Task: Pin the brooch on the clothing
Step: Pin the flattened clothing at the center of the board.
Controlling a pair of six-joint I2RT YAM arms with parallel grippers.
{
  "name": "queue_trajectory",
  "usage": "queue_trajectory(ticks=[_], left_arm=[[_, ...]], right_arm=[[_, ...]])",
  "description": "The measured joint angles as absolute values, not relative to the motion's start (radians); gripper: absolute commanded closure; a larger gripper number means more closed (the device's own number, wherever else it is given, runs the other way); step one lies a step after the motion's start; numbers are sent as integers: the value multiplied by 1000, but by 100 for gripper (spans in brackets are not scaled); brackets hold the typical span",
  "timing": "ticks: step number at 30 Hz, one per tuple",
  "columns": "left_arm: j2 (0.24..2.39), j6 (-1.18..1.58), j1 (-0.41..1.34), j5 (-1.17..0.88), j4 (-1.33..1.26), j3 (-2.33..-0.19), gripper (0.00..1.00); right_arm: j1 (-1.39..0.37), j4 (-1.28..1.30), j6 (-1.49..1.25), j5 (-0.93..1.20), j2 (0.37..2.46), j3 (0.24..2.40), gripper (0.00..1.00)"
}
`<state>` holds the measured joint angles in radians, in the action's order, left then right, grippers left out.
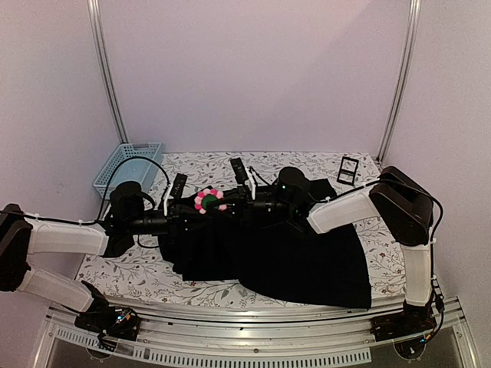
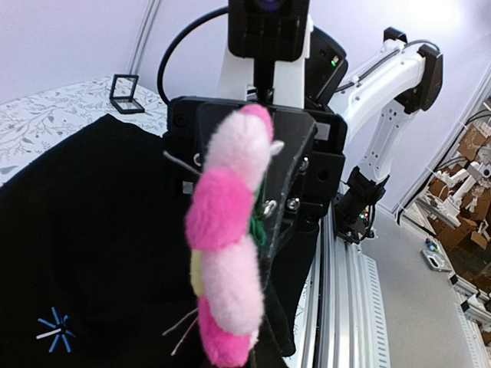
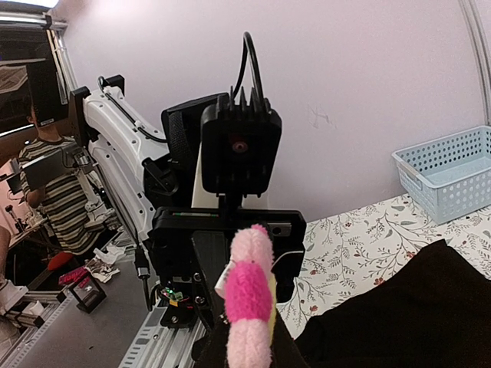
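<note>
The brooch (image 1: 209, 201) sits at frame centre, over the upper-left edge of the clothing (image 1: 291, 261). The left gripper (image 1: 198, 212) and right gripper (image 1: 230, 205) both clamp it, jaws closed.

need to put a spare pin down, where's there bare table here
Bare floral tablecloth lies along the back between the blue basket and the small black stand, and at the front-left corner beside the black shirt. The middle is crowded: left end effector and right end effector meet at the brooch.
</note>
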<state>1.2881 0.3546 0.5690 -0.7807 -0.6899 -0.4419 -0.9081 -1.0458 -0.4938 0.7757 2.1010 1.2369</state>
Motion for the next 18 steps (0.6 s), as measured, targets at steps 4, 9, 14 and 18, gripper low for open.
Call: queue_trajectory(ticks=[4, 9, 14, 18], left_arm=[[1288, 377, 572, -774, -699, -442, 100], [1288, 403, 574, -769, -712, -437, 100], [1288, 425, 580, -756, -750, -425, 75], [1286, 408, 582, -751, -766, -425, 85]], right_arm=[[-908, -1050, -491, 776, 2101, 1237, 100], [-908, -1050, -477, 779, 2101, 1237, 100], [-908, -1052, -468, 793, 2101, 1237, 100], [-908, -1052, -467, 802, 2101, 1237, 100]])
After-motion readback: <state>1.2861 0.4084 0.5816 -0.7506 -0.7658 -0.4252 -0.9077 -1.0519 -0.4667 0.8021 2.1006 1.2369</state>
